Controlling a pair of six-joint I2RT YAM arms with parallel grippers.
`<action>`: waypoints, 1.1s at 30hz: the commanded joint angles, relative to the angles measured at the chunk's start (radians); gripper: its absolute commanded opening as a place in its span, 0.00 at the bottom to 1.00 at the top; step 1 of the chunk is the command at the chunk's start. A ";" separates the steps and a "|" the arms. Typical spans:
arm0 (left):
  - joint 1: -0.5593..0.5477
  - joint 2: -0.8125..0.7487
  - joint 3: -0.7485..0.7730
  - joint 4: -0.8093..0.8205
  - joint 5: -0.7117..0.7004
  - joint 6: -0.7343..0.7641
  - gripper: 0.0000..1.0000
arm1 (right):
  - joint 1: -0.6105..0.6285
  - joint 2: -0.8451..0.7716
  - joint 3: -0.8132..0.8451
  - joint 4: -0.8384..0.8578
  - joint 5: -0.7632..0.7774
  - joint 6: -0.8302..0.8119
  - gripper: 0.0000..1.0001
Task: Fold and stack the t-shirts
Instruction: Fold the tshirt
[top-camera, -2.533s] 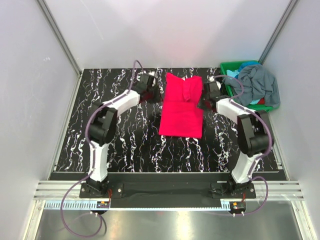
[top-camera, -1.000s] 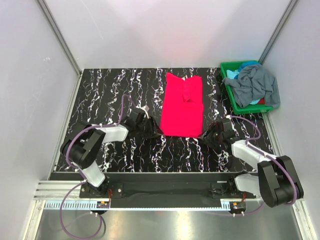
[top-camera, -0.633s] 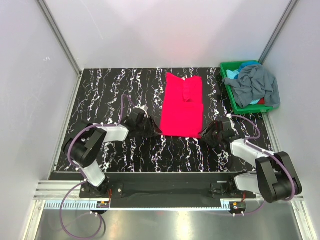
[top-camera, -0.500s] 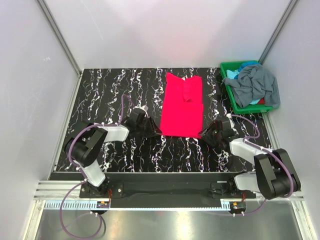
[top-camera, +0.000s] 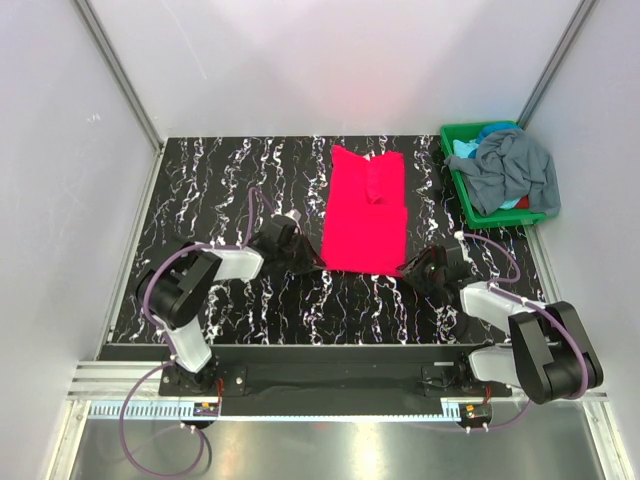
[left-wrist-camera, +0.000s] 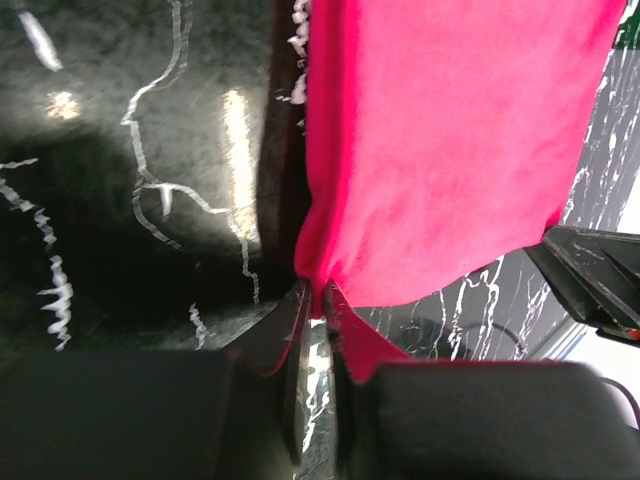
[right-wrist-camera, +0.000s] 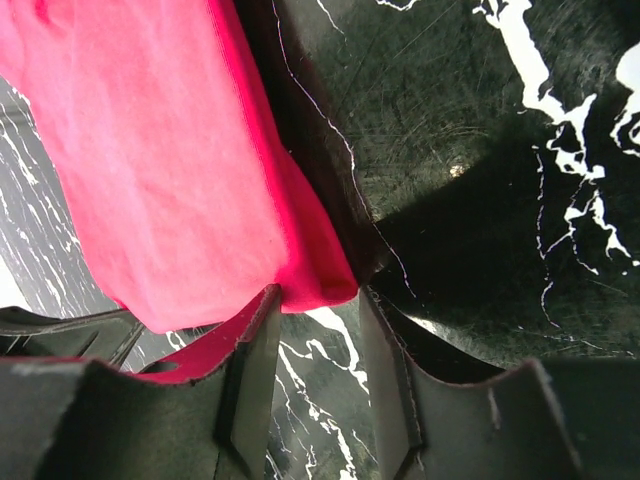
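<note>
Two arms lie low over the black marbled table in the overhead view, one at each near corner of the pink-red t-shirt. The shirt lies flat in the middle of the table as a long folded strip running away from the bases. The left gripper is at the shirt's near left corner and the right gripper at its near right corner. At the far right corner stands a green bin with a grey-blue t-shirt heaped over it. A bit of teal t-shirt shows at the bin's left side.

On the left wrist camera, the two dark fingers stand close together with only a thin gap, and the shirt's corner runs down into that gap, pinched. The other gripper shows as a dark wedge at the right edge.

On the right wrist camera, the fingers are spread wider. The shirt's corner lies on the table between their tips. The cloth nearly spans the gap at the tips, so it may touch the pads, but it does not look squeezed.
</note>
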 joint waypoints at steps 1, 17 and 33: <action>-0.012 0.043 0.009 -0.047 -0.043 0.010 0.08 | 0.002 -0.003 -0.016 -0.009 -0.001 -0.001 0.45; -0.028 -0.130 -0.005 -0.152 -0.060 0.076 0.00 | 0.005 -0.069 0.047 -0.141 -0.010 -0.067 0.00; -0.189 -0.518 -0.113 -0.362 -0.090 0.027 0.00 | 0.010 -0.573 0.147 -0.736 -0.105 -0.150 0.00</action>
